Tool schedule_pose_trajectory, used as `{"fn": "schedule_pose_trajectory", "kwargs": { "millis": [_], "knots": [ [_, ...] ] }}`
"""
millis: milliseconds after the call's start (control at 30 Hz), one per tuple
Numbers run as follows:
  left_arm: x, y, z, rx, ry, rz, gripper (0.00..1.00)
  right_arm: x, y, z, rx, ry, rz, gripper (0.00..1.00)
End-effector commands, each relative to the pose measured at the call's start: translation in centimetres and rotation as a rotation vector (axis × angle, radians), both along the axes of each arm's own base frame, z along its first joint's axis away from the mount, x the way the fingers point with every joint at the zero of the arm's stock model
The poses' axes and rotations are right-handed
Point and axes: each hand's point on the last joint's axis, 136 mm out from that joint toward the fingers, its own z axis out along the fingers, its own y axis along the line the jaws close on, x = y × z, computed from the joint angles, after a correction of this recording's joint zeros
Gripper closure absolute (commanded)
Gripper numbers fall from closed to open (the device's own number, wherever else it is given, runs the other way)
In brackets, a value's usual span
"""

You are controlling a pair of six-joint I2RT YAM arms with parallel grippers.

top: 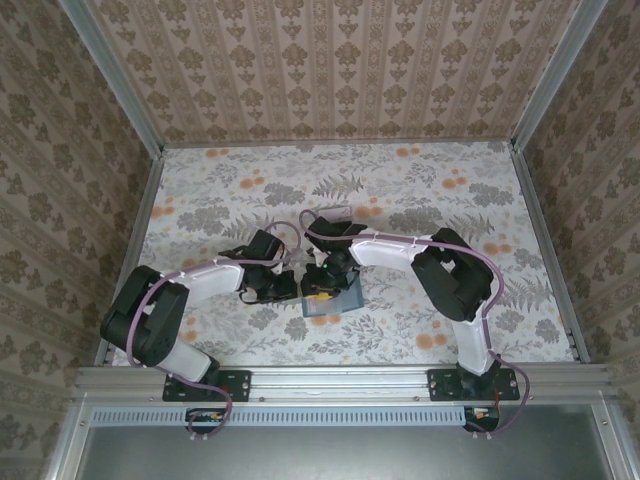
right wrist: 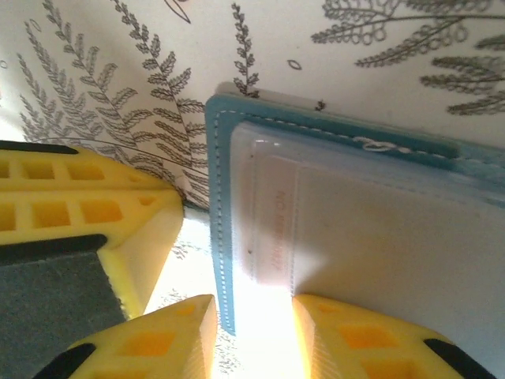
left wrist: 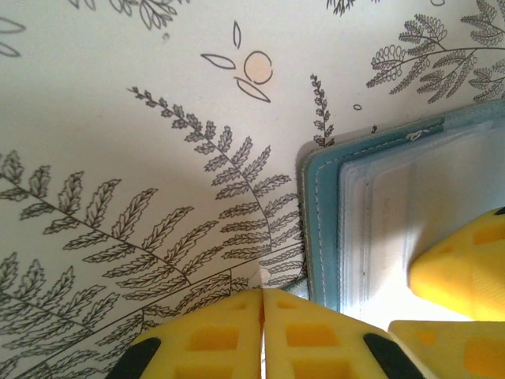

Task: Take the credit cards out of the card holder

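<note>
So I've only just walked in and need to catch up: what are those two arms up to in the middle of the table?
Both arms reach in to the teal card holder, which lies open on the flowered table. The left gripper is shut, its tips down beside the holder's edge. The right gripper has its jaws apart at the holder's near edge, next to a pale credit card that sits in a clear pocket, not yet taken out.

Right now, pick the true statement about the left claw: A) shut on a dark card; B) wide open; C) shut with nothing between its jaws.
C: the left claw has its jaws pressed together, empty, beside the card holder and its teal edge.
</note>
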Motion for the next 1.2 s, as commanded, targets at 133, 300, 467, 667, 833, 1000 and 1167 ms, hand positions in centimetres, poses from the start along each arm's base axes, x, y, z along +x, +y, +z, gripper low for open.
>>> {"fn": "schedule_pose_trajectory", "kwargs": {
  "millis": [133, 300, 467, 667, 833, 1000, 1167],
  "knots": [
    [-2.1, 1.4, -1.2, 0.062, 0.060, -0.011, 0.90, -0.4, -5.1, 0.5, -0.304, -0.096, 0.034, 0.56],
    [-1.8, 1.3, -1.1, 0.063, 0.054, -0.014, 0.90, 0.3, -6.4, 1.9, -0.394, -0.161, 0.043, 0.54],
    [-1.6, 1.2, -0.9, 0.065, 0.050, -0.017, 0.90, 0.4, -7.1, 2.7, -0.410, -0.183, 0.045, 0.54],
    [-1.4, 1.1, -0.5, 0.063, 0.045, -0.011, 0.90, 0.3, -8.4, 2.5, -0.444, -0.182, 0.052, 0.55],
    [-1.0, 1.0, 0.0, 0.065, 0.035, -0.008, 0.90, 0.6, -9.4, 1.9, -0.461, -0.173, 0.049, 0.55],
    [-0.2, 0.2, 1.2, 0.052, 0.013, -0.019, 0.90, 0.6, -10.4, 0.6, -0.468, -0.150, 0.045, 0.54],
    [0.5, -0.8, 2.7, 0.037, -0.009, -0.031, 0.89, 0.3, -10.7, 0.5, -0.458, -0.138, 0.040, 0.55]
  ]
}}
